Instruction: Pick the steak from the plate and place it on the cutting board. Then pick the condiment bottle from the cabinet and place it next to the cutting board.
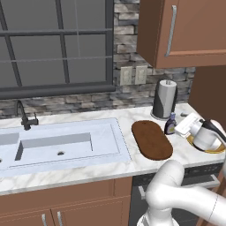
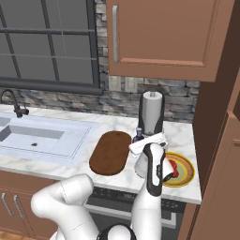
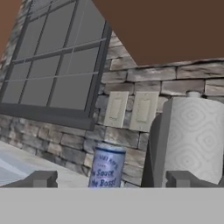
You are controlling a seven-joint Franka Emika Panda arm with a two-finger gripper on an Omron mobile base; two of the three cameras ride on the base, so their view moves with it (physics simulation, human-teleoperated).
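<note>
Steak [image 2: 172, 168], a small raw red chunk, lies on the yellow-rimmed round plate [image 2: 186, 180] at the counter's right end. My gripper [image 3: 112, 180] hovers released, aimed at the blue-capped bottle [image 1: 170, 124] beside the dark oval board [image 1: 152, 139]; I judge a descent could topple it.

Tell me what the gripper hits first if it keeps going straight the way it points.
Probably the condiment bottle: in the hand view it stands between the fingertips, just left of centre, before the stone wall. The paper towel roll sits to the right. Depth is unclear.
</note>
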